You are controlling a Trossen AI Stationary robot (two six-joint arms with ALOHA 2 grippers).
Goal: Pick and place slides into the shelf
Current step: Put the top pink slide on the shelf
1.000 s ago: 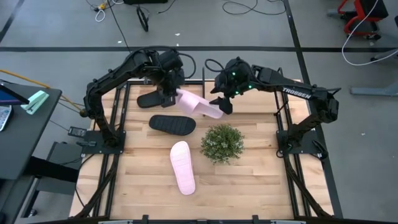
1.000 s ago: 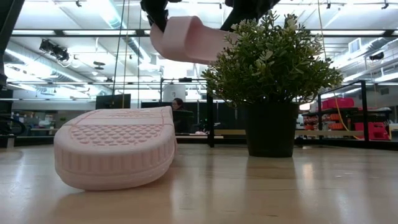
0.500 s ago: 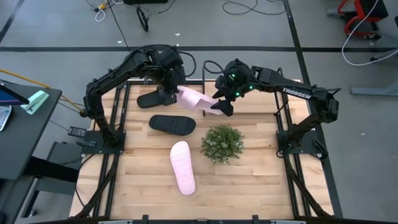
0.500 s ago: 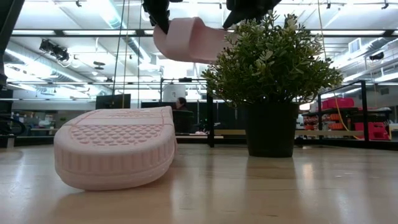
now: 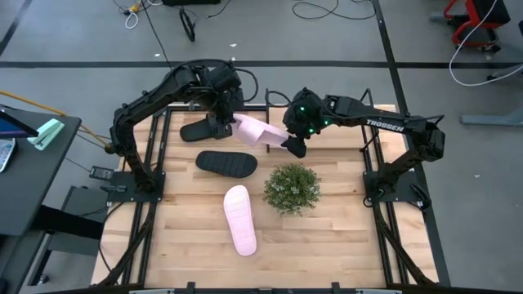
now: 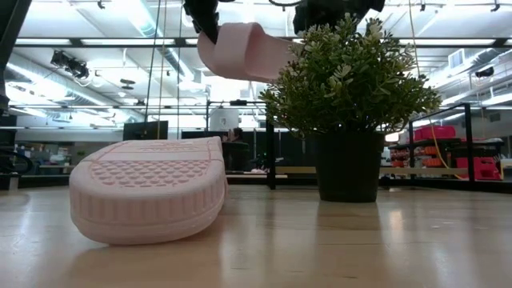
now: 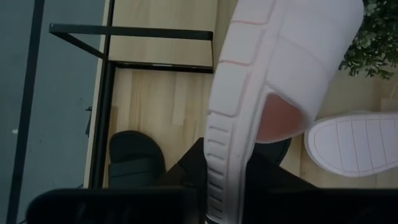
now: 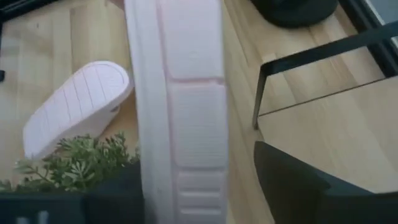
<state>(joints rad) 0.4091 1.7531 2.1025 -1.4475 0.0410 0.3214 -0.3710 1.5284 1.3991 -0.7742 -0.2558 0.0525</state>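
Wooden table [image 5: 343, 237]: two pink slides [image 5: 260, 134], two black [image 5: 226, 162].

Only one readable marking: white "TROSSEN" lettering along the right arm's forearm [image 5: 384, 125], at about two o'clock in the high view. Nothing legible elsewhere in the other views.

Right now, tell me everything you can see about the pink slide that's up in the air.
The raised pink slide is pale pink, matte, foam-like, with a ribbed sole edge and a wide strap. It hangs above the table, tilted on its side, over the shelf's front. The left pincer grips one end; the right pincer is at the other end. It touches nothing else: the second pink slide and the plant sit below.
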